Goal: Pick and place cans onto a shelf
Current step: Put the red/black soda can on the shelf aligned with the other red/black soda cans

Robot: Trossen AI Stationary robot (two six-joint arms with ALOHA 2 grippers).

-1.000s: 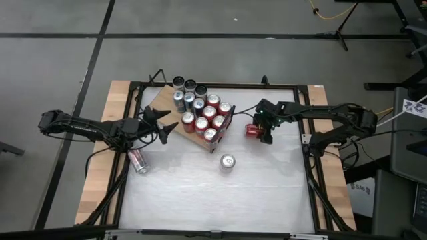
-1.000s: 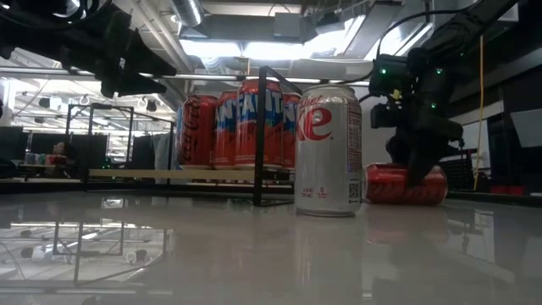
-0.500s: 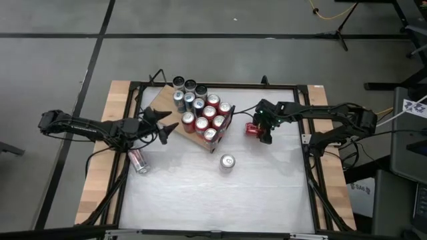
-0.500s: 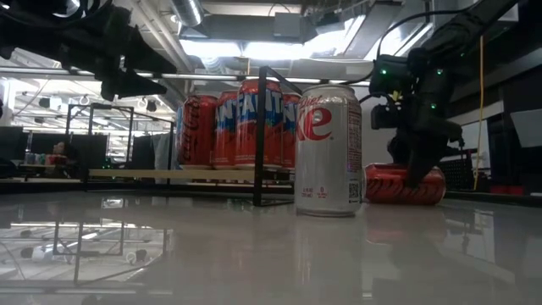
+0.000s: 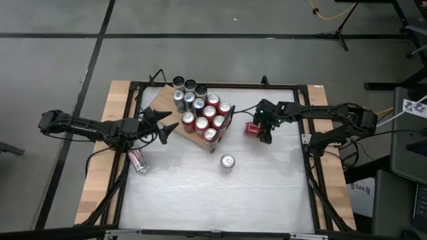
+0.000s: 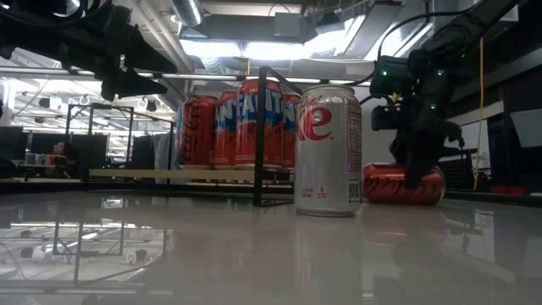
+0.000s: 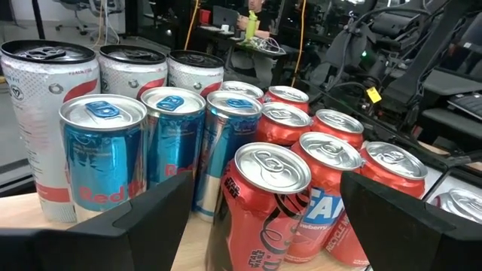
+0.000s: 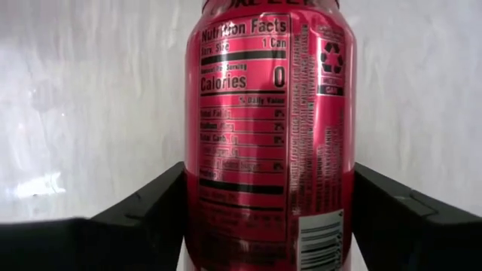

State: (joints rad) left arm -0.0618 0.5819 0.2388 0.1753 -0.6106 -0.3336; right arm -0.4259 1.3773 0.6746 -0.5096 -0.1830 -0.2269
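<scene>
Right gripper (image 5: 259, 131) is down over a red can (image 5: 251, 129) lying on its side on the worktop (image 5: 267, 193), at about 3 o'clock from the shelf (image 5: 162, 100). In the right wrist view its fingers (image 8: 147, 207) sit either side of the can (image 8: 273, 135), right against its sides; I can't tell whether they are actually clamped. Judgement: the step in hand is the grasp on this fallen can. To do it well, squeeze square across the can's middle and confirm it is seated, since a round can on a glossy top will likely roll or squirt out of an off-centre pinch. Lift straight up, then turn it upright before heading toward 9 o'clock. The shelf is already packed with standing cans (image 5: 200, 110); free board seems limited, so pick a gap at the near edge and clear the black frame (image 6: 259, 135). Left gripper (image 5: 162, 126) waits at the shelf's 8 o'clock edge, fingers (image 7: 143, 214) apart and empty, facing the red cans (image 7: 301, 162). Loose cans remain: a silver can (image 5: 227, 162) standing at 6 o'clock from the shelf and another can (image 5: 138, 161) lying at 7 o'clock.
</scene>
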